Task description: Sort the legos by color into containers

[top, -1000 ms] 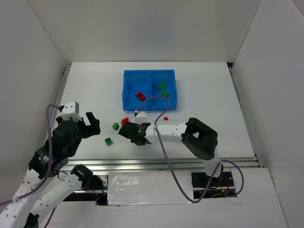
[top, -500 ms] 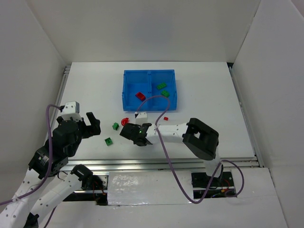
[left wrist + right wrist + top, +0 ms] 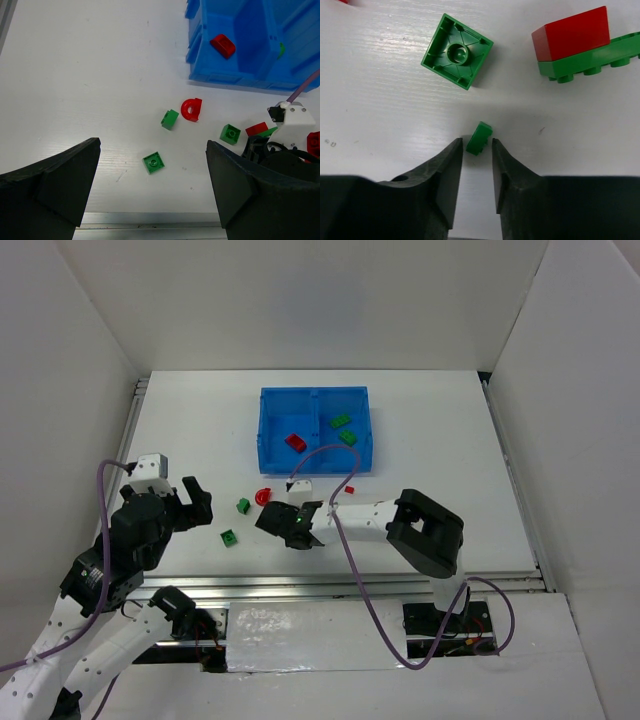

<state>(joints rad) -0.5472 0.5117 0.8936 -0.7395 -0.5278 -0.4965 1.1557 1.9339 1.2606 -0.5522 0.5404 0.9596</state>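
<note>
Two robot arms work over a white table (image 3: 430, 410), viewed from above. Farthest left, the left gripper (image 3: 197, 498) hangs above the table, jaws spread fully wide and holding nothing; its own camera shows a green square brick on the table between the dark fingers (image 3: 50, 185). To its right lie that green square brick (image 3: 229, 537) near the front edge and a second green brick (image 3: 243, 505) farther back, apart from it. Just right of the second sits a red curved piece (image 3: 264, 495), close but not touching. Next comes the right gripper (image 3: 285, 523), low over the table. Its wrist camera shows the jaws a narrow way apart, with a tiny green brick (image 3: 479, 138) lying on the table at the fingertips (image 3: 455, 155); a sliver of white shows beside it, so it is not clamped. Beyond the tips lies an upturned green brick (image 3: 457, 51), and right of that a red block (image 3: 572, 35) stacked on a green plate (image 3: 600, 57). A small red brick (image 3: 349, 489) rests alone farther right. Behind all these stands the blue tray (image 3: 266, 455): its left compartment holds one red brick (image 3: 296, 441), its right compartment a far green brick (image 3: 342, 421) and a near green brick (image 3: 348, 437).
</note>
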